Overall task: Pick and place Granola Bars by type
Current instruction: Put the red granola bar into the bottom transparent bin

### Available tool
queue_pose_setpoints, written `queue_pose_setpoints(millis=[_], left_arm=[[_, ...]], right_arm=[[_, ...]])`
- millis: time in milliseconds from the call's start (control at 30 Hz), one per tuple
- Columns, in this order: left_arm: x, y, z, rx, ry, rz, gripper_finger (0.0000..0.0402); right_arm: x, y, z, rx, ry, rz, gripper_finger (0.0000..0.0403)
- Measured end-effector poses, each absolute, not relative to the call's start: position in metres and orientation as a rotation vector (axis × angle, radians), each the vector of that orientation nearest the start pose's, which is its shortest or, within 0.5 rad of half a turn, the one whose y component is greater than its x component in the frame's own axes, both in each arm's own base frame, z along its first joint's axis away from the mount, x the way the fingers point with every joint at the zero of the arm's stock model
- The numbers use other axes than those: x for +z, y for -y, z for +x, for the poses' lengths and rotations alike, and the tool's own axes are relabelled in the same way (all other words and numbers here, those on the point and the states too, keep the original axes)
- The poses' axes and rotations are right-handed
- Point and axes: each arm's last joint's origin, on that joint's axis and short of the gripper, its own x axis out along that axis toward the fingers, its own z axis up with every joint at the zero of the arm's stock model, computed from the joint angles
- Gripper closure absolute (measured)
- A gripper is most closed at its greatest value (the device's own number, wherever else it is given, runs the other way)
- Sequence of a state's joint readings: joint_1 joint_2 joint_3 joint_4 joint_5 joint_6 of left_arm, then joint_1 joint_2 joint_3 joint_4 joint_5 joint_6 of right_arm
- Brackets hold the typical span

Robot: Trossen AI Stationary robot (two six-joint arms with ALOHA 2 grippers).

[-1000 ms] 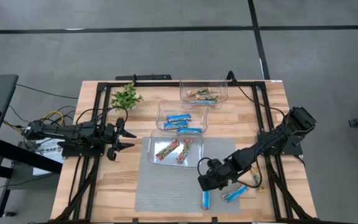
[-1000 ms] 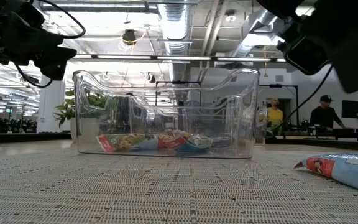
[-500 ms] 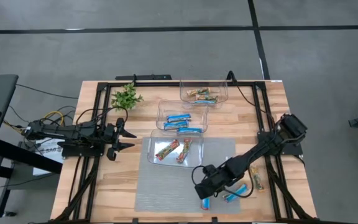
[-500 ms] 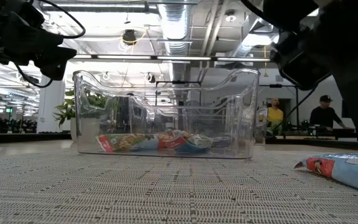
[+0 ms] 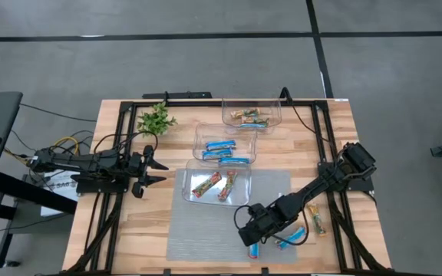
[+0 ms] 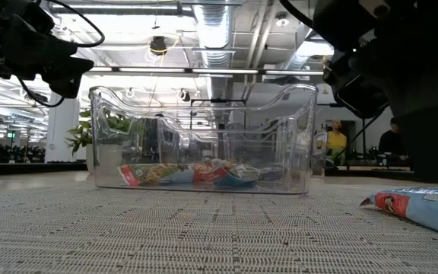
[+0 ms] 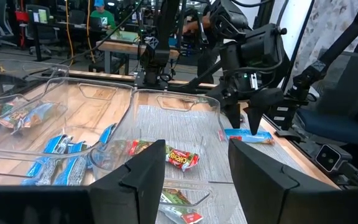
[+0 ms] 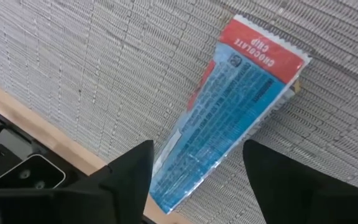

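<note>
Right pincer (image 5: 253,238) lower than before, open astride blue bar (image 8: 229,118); left pincer (image 5: 153,170) unmoved, open.

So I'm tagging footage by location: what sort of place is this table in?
Probably a robotics lab or open workshop: bare ceiling ducts and strip lights, rows of desks with people seated at them, and a light wooden table with a black metal frame on grey concrete flooring.
</note>
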State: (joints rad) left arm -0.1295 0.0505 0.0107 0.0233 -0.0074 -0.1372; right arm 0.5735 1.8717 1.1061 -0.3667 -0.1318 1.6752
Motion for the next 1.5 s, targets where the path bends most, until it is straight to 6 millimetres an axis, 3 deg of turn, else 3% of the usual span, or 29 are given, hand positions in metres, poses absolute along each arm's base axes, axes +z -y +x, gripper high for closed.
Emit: queue_pose_setpoints(millis=[533,833,1067,1233,1500], left_arm=[[0.165,0.013,0.099,-0.121,-0.025,-0.135,0.0233],[0.165,0.013,0.099,-0.12,-0.024,-0.135,0.0233],[0.165,0.013,0.099,-0.12,-0.025,-0.137,0.0233],[0.165,0.013,0.099,-0.121,-0.025,-0.134,0.0233],[0.165,0.013,0.099,-0.121,-0.025,-0.135,0.0233]], right_arm=[[0.132,-0.196,0.306,-0.442,-1.352,1.189,0.0217],[0.131,-0.196,0.306,-0.436,-1.361,1.185,0.0306],[0.142,-0.201,0.315,-0.264,-1.271,1.187,0.0352],[0.154,-0.204,0.321,-0.111,-1.19,1.151,0.0359],[0.168,-0.189,0.333,0.043,-1.071,1.001,0.0359]])
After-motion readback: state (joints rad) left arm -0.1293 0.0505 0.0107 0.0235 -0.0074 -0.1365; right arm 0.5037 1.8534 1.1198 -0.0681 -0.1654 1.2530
